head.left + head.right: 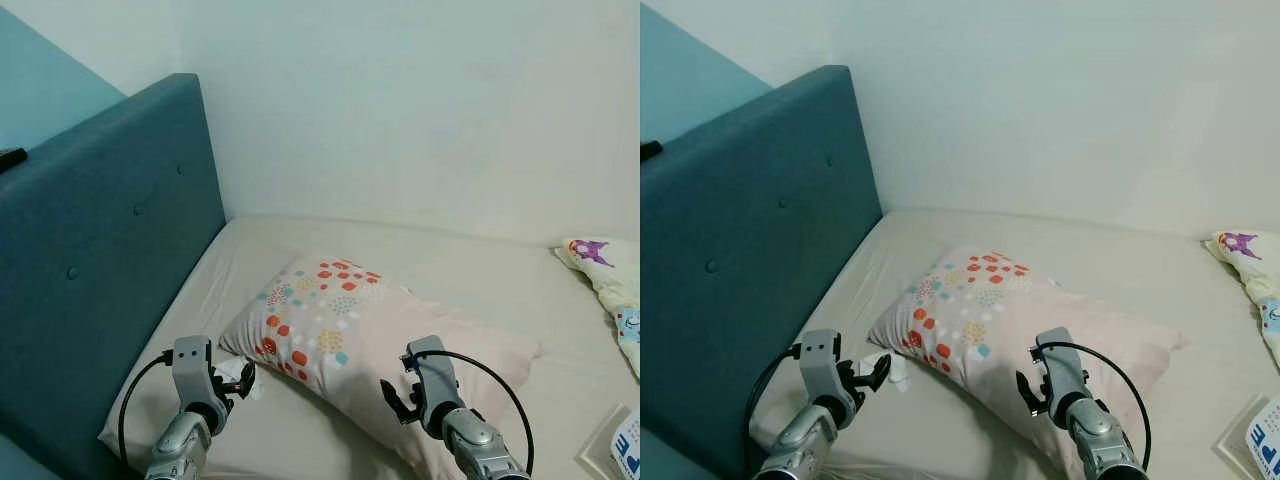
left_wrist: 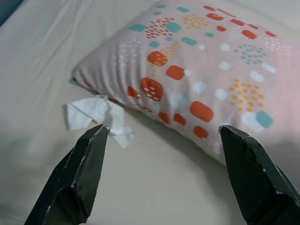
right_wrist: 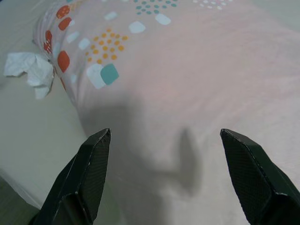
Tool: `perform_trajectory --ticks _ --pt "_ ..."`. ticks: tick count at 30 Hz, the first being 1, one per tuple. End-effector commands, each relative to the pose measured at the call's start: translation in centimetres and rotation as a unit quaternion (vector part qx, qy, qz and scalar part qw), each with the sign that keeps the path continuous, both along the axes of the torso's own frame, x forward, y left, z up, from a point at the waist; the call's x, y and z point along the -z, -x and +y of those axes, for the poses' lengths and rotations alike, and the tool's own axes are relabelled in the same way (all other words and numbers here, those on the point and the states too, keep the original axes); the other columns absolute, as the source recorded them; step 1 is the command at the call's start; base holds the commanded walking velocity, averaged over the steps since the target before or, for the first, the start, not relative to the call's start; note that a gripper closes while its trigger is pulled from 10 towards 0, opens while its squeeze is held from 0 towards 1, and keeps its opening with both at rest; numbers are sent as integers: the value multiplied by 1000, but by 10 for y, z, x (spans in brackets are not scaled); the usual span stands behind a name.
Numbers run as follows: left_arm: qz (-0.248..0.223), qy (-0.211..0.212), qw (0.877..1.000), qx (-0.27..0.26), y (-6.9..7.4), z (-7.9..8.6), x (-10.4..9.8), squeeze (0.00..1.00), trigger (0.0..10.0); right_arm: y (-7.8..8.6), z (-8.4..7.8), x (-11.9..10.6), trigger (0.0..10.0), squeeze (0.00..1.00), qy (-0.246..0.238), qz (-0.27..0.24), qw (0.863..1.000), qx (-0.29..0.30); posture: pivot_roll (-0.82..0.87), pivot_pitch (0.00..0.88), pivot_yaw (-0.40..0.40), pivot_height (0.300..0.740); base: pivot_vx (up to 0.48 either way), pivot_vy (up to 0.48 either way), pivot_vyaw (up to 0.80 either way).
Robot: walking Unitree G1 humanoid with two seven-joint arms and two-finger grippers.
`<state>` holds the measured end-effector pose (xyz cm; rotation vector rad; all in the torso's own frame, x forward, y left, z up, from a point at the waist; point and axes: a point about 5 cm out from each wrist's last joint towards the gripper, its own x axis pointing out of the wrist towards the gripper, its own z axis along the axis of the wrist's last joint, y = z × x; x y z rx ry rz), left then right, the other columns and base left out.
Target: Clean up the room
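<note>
Both claws gape wide, empty: left claw [image 2: 161,133] over tissue [image 2: 96,117], right claw [image 3: 164,136] above pillow [image 3: 187,70].

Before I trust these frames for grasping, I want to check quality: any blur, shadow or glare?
Eye views: sharp, evenly lit, no glare on the pillow. Left wrist view: the black fingers are sharp, the tissue a little soft. Right wrist view: a soft dark shadow lies on the pillow between the fingers.
</note>
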<state>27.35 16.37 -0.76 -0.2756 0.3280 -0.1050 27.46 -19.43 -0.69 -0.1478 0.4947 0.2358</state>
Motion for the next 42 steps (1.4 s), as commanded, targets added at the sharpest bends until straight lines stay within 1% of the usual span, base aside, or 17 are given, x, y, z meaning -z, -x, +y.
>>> perform_trajectory --ticks 1,10,22,23,27,28,30,33,35,37,42 --pt "6 -12 1000 -5 2 5 2 0 10000 1 -1 2 10000 0 -13 8 1000 15 -75 2 -21 740 0 0 0" --pt "4 -26 1000 -17 0 12 0 0 10000 1 -3 3 10000 0 -11 18 1000 22 -74 8 -27 740 0 0 0" --pt "-1 -41 999 -9 -4 12 -3 0 10000 1 -3 3 10000 0 -19 18 999 36 -87 17 -16 690 0 0 0" --pt "-2 -49 999 -4 -4 12 -4 0 10000 1 -3 3 10000 0 -21 19 999 38 -86 17 -15 680 0 0 0" --pt "-2 -57 998 2 -5 11 -4 0 10000 1 -3 3 10000 0 -22 19 999 38 -86 17 -14 670 0 0 0" --pt "-4 -73 997 11 -6 10 -5 0 10000 1 -3 3 10000 0 -22 19 999 38 -87 18 -14 660 0 0 0" --pt "-4 -88 996 17 -6 9 -6 0 10000 1 -4 3 10000 0 -22 19 999 38 -90 19 -15 650 0 0 0" --pt "-4 -88 996 17 -6 9 -6 0 10000 1 -4 3 10000 0 -22 19 999 38 -90 19 -15 650 0 0 0" --pt "-5 -101 995 23 -7 8 -6 0 10000 1 -3 3 10000 0 -23 16 999 37 -93 22 -12 641 0 0 0" --pt "-7 -114 993 32 -8 6 -6 0 10000 2 -3 3 10000 0 -27 11 999 37 -95 24 -9 641 0 0 0" --pt "-10 -121 992 40 -8 5 -7 0 10000 3 -3 3 10000 0 -29 10 999 38 -96 26 -7 641 0 0 0"
